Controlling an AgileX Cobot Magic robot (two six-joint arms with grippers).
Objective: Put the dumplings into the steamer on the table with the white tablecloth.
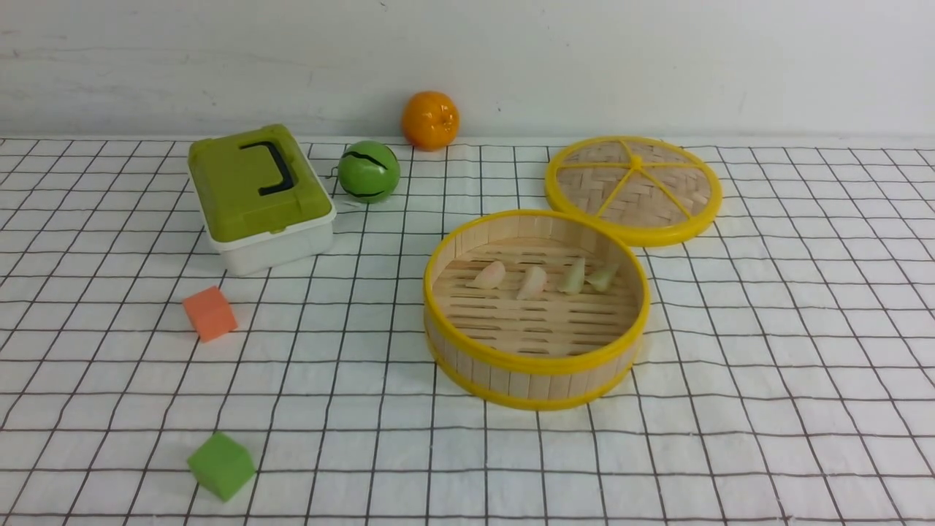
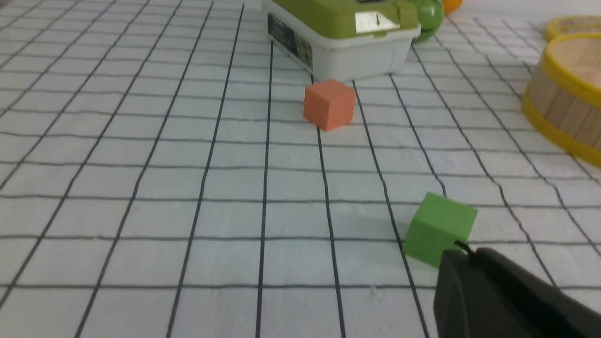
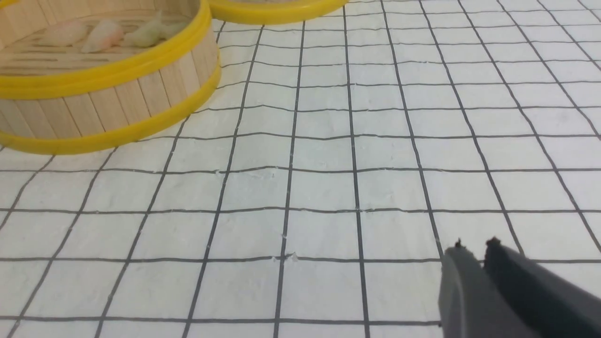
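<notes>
The steamer (image 1: 535, 365) stands on the table (image 1: 767, 351) with the white tablecloth, right of centre. Inside it lie the dumplings in a row: two pinkish ones (image 1: 490, 275) (image 1: 532, 282) and two yellow-green ones (image 1: 573, 277) (image 1: 603, 277). They also show in the right wrist view (image 3: 101, 35), inside the steamer (image 3: 117, 101). Neither arm shows in the front view. My left gripper (image 2: 462, 253) is shut and empty, low over the cloth just short of a green cube (image 2: 439, 228). My right gripper (image 3: 474, 246) is shut and empty over bare cloth, well away from the steamer.
The flat woven lid (image 1: 632, 187) lies behind the steamer. A green-lidded white box (image 1: 259, 193), a green ball (image 1: 368, 171) and an orange (image 1: 429, 120) stand at the back. An orange cube (image 1: 210, 313) and the green cube (image 1: 220, 465) lie at the left.
</notes>
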